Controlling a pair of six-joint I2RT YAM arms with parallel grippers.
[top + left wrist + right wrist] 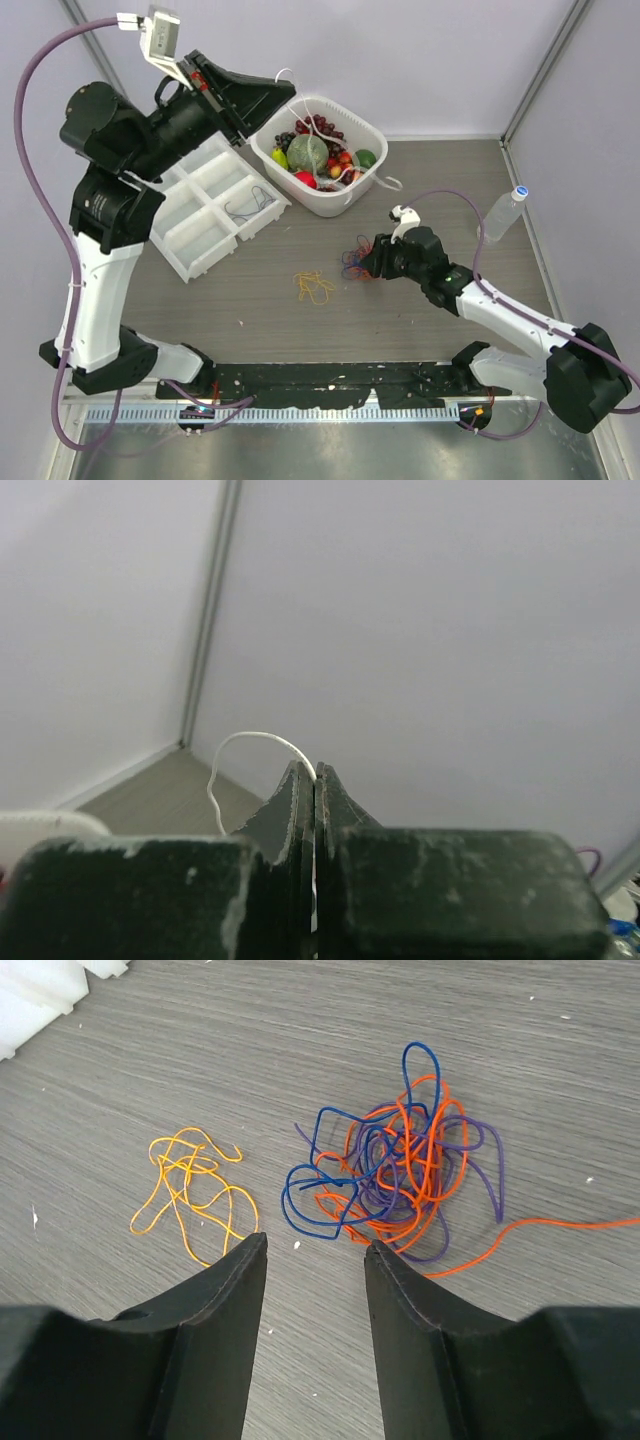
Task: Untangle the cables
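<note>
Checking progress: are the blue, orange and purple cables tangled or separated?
Tangled: these cables loop through one another in one clump.

Plain pale grey walls (430, 60), joined by slim metal corner posts (540, 70), enclose a grey wood-grain counter (400, 330) under even light

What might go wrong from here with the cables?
The open right gripper sits beside the blue, orange and purple tangle; closing there may catch several strands and drag the whole knot.
The left gripper pinches the white cable only at its tips; it may slip out.
The yellow cable lies close by and might get swept into it.
</note>
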